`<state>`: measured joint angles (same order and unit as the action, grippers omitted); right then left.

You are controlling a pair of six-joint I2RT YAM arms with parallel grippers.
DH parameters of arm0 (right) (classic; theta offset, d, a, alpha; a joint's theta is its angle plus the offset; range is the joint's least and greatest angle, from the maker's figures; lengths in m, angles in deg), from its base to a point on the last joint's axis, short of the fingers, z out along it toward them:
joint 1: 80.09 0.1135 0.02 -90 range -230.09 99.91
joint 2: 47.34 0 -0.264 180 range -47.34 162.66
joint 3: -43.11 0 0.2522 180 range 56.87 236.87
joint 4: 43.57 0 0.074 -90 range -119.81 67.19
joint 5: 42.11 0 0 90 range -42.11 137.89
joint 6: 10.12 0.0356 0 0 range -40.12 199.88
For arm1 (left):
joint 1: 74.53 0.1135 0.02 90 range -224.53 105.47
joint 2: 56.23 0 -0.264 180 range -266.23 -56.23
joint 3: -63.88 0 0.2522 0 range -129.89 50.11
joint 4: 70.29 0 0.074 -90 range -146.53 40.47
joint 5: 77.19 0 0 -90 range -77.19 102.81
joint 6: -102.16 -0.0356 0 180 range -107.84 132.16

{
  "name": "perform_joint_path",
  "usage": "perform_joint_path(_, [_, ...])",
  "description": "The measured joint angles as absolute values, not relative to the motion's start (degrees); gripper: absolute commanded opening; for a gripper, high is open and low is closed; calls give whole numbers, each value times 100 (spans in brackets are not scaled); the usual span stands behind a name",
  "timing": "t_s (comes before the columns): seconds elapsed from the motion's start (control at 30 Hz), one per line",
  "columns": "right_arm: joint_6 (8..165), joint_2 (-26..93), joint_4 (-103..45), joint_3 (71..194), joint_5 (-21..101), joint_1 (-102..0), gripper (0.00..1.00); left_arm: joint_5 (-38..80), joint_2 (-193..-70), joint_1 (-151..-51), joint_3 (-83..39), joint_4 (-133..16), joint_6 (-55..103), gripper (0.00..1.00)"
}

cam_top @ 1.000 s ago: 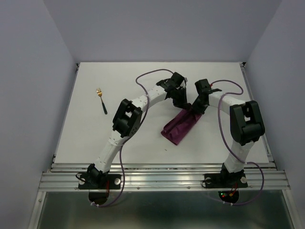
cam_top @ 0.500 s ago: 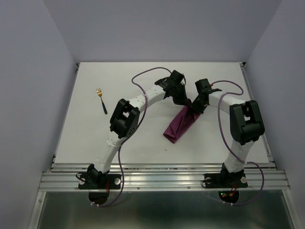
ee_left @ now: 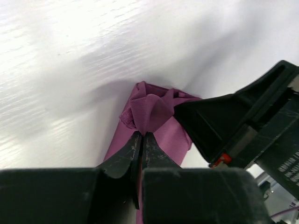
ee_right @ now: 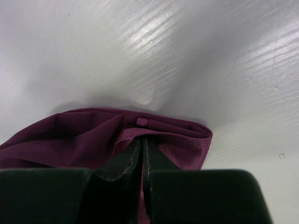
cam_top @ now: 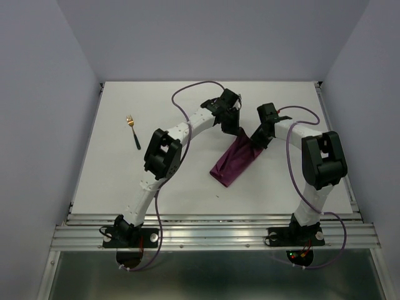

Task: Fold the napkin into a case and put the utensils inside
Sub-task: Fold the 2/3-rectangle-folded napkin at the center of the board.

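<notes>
The left gripper (ee_left: pixel 141 136) is seen pressed almost fully together on a bunched fold of the napkin (cam_top: pixel 232 164). The right gripper (ee_right: pixel 141 140) is likewise pinched nearly shut on the hem just beside it, so the cloth's far end is held by both at once. In the top view the napkin is laid out as a narrow plum strip in the middle of the table (cam_top: pixel 156 181). Its long axis runs diagonally from the two grippers at the far right down towards the near left. The near end is rested on the surface, while the far end appears to be lifted a little. From either pincer, then, the whole length of cloth is stretched away towards the arms' bases and leftward; any further folding or drawing is judged to be along or across that diagonal. The fork (cam_top: pixel 132 130) is spotted well apart at the far left, clearly nearer the left arm, its gold head pointed away from the bases. No knife can be made out in any view. The folding is judged unfinished, with nothing yet tucked inside.
</notes>
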<state>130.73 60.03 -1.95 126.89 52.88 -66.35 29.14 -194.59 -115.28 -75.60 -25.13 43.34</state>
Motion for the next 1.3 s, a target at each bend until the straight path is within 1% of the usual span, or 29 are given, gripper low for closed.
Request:
perform_joint_path(0.23, [13073, 6006, -195, 12689, 5249, -6655, 7, 2775, -19462, -11392, -7560, -2382, 3986, 0])
perform_joint_path(0.7, [13088, 6076, -180, 12770, 5192, -6655, 7, 2954, -19656, -11318, -7603, -2292, 3446, 0])
perform_joint_path(1.3, [13115, 6106, -169, 12809, 5170, -6655, 7, 3391, -19636, -11709, -7555, -2382, 3416, 0])
